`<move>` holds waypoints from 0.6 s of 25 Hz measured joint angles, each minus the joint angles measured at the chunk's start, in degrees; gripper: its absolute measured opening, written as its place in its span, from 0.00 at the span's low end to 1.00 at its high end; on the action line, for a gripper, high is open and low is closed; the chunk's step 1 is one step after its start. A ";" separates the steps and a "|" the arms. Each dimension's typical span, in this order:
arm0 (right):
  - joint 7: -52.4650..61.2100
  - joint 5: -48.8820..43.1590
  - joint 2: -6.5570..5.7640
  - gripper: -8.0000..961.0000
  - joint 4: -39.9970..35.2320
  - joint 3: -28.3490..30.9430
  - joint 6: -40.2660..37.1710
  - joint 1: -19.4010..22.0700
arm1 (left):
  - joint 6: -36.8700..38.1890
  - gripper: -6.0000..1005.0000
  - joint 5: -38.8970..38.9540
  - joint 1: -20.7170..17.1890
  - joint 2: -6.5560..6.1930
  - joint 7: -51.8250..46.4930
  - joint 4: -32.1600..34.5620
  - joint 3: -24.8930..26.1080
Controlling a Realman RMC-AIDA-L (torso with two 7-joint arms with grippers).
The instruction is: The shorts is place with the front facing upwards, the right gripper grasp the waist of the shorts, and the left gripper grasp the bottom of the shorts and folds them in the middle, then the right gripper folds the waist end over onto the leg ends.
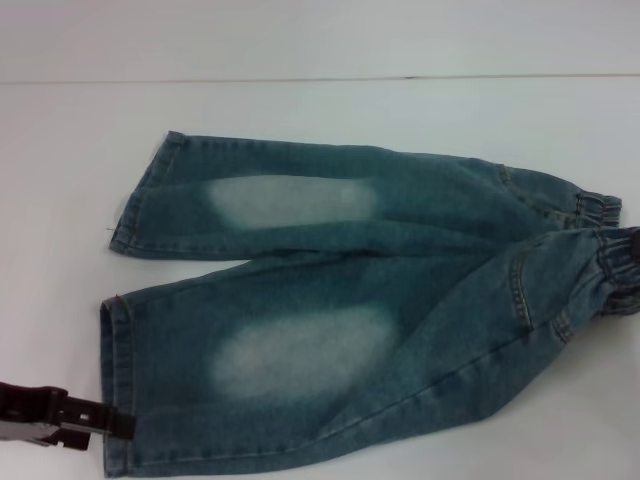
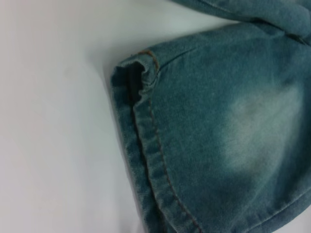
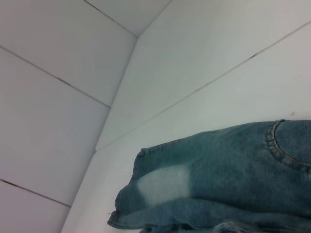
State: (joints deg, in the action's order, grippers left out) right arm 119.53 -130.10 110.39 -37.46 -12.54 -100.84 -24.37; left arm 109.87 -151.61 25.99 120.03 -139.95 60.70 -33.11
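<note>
The legs of the blue denim shorts (image 1: 350, 310) lie on the white table, front up, while my right gripper holds the waist up. Both legs point toward my left and the elastic waist (image 1: 610, 260) is at the right edge of the head view. The near leg's hem (image 1: 118, 380) is at the lower left and the far leg's hem (image 1: 145, 195) sits behind it. My left gripper (image 1: 112, 424) reaches in low from the left and sits right at the near hem's front corner. The left wrist view looks closely at that hem (image 2: 146, 145). In the right wrist view the shorts (image 3: 218, 174) lie below, with no gripper showing.
The white table (image 1: 320, 120) runs back to a seam (image 1: 300, 79) where a white wall begins. Bare tabletop lies left of the leg hems and behind the shorts. Tiled white wall (image 3: 58, 73) fills the background of the right wrist view.
</note>
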 joint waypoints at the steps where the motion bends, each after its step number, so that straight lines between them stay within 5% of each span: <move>1: 0.00 -0.01 0.00 0.06 -0.05 0.00 -0.02 -0.02 | 0.00 0.83 0.00 0.00 0.07 0.01 -0.06 -0.01; 15: 0.00 -0.06 0.00 0.05 -0.16 -0.16 -0.06 -0.43 | -0.93 0.83 0.04 1.89 0.58 0.30 -3.01 -0.10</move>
State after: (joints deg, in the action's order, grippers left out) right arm 119.53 -130.16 110.39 -37.62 -12.71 -100.90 -24.80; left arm 108.94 -151.57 27.88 120.61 -139.65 57.69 -33.21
